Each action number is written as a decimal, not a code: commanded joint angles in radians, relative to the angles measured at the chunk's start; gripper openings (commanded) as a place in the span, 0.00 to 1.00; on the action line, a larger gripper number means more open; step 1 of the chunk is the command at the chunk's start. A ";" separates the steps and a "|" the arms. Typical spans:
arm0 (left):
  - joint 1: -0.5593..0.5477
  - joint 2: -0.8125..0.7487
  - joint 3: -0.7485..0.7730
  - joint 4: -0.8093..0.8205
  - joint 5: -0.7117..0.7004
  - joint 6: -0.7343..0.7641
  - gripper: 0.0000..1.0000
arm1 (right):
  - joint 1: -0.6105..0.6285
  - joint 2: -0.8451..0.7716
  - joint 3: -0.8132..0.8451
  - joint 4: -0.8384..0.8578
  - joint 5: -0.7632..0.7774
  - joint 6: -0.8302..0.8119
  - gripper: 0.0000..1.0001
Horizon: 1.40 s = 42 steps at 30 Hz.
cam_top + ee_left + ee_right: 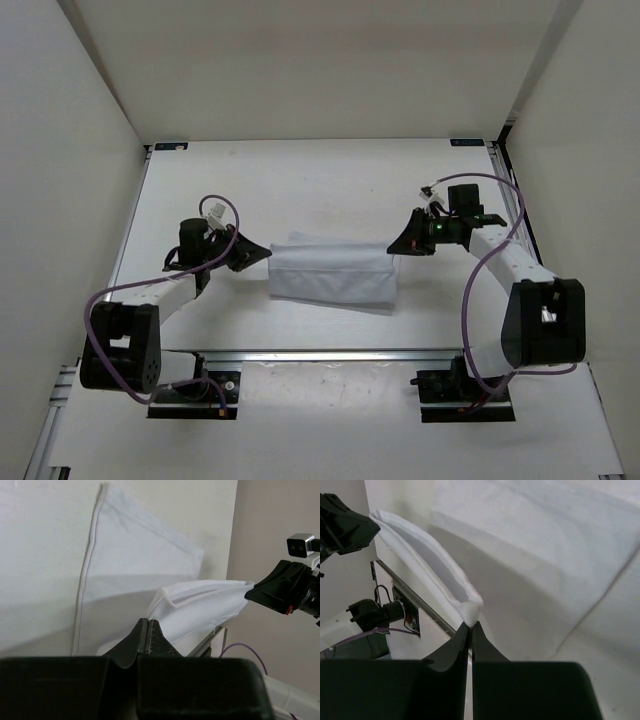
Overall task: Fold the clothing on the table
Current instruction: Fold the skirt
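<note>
Our left tool (266, 252) is clenched on the left end of the clothing (335, 278), and our right tool (394, 246) is clenched on its right end. Between them we hold one edge of the white fabric stretched just above the counter (320, 180). The rest of the clothing hangs from that edge and lies flat on the counter on the side toward the far wall. It sits about midway between the side walls (60, 150), nearer to the rail than to the far wall. We see a plain white, flat counter, shut in by white walls on the left, right and far sides. Bare surface runs from the clothing to the far wall, with narrower strips beside each tool. Our arm bases (195, 390) sit past the rail, and purple cables (480, 290) loop along both arms.
</note>
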 commanded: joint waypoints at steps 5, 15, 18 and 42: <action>0.039 0.113 0.160 0.091 -0.028 -0.013 0.00 | -0.039 0.120 0.187 -0.002 0.050 -0.043 0.00; -0.046 0.286 0.298 0.139 -0.060 -0.017 0.00 | -0.068 0.135 0.179 -0.097 0.091 -0.054 0.00; -0.049 0.305 0.309 0.136 -0.062 -0.007 0.00 | -0.063 0.123 0.144 -0.117 0.114 -0.054 0.00; -0.082 0.536 0.473 0.158 -0.072 -0.028 0.00 | -0.097 0.275 0.216 -0.099 0.166 -0.049 0.00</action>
